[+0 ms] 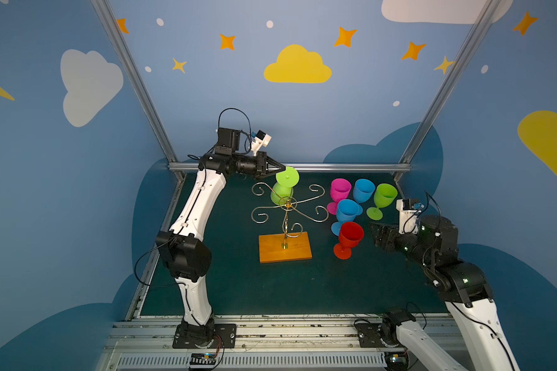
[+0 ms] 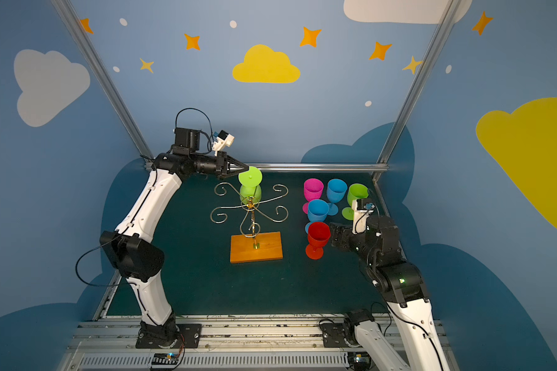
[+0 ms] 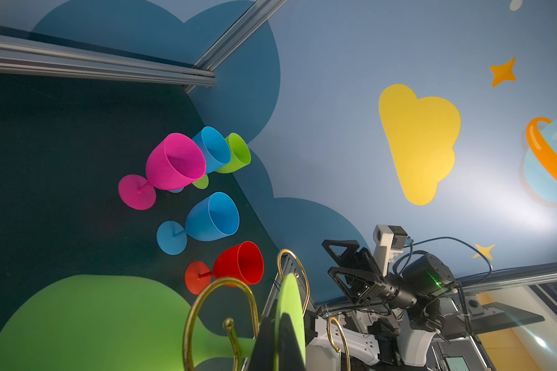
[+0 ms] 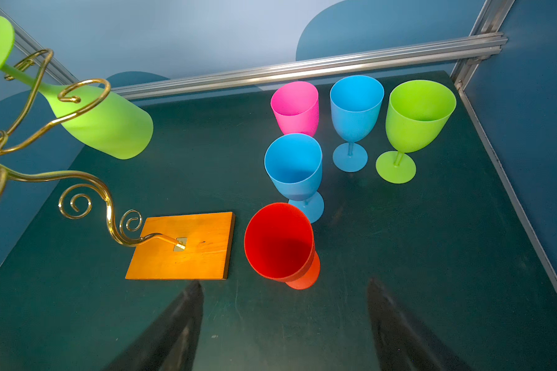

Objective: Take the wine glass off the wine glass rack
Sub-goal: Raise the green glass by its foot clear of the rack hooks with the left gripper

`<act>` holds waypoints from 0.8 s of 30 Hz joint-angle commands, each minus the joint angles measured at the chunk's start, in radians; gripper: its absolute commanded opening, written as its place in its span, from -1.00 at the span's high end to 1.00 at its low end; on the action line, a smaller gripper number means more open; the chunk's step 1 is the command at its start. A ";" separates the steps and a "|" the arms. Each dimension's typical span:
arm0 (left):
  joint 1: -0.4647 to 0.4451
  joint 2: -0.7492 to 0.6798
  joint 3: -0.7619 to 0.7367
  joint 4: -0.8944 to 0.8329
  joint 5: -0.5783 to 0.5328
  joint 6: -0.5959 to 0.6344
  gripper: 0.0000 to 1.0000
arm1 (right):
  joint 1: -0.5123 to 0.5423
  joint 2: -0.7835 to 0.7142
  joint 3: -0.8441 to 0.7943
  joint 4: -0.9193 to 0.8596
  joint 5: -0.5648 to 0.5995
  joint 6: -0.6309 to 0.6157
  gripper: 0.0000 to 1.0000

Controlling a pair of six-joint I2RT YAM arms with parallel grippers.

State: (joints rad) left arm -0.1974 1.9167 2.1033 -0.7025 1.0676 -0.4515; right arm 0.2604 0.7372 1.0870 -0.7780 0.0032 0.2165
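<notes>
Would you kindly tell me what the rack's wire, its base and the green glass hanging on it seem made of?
The wine glass rack looks like polished gold-toned metal wire: thin, glinting. Its base looks like varnished wood: orange-brown, faint grain. The hanging green glass is probably matte plastic: opaque, even colour, no sharp reflections.

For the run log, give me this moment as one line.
stage: grasp | left pincer: shut on green glass foot | green glass: tilted, stem in rack arm | right pincer: open, empty
</notes>
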 commanded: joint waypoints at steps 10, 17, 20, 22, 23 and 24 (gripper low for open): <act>0.023 -0.039 -0.006 0.029 0.042 0.005 0.94 | -0.006 -0.013 -0.010 -0.014 0.011 -0.014 -0.58; 0.029 -0.021 0.029 -0.017 0.056 0.032 0.94 | -0.006 -0.015 -0.010 -0.016 0.014 -0.013 -0.58; 0.032 -0.024 0.033 -0.033 0.058 0.047 0.94 | -0.007 -0.013 -0.010 -0.015 0.012 -0.014 -0.58; 0.034 -0.027 0.031 -0.035 0.061 0.049 0.94 | -0.008 -0.010 -0.010 -0.013 0.009 -0.013 -0.58; 0.036 -0.027 0.031 -0.035 0.062 0.048 0.94 | -0.007 -0.009 -0.009 -0.012 0.008 -0.014 -0.58; 0.036 -0.028 0.031 -0.033 0.062 0.047 0.94 | -0.008 -0.009 -0.009 -0.012 0.008 -0.013 -0.58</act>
State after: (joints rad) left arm -0.1757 1.9152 2.1040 -0.7288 1.1122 -0.4313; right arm 0.2565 0.7315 1.0824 -0.7822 0.0067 0.2050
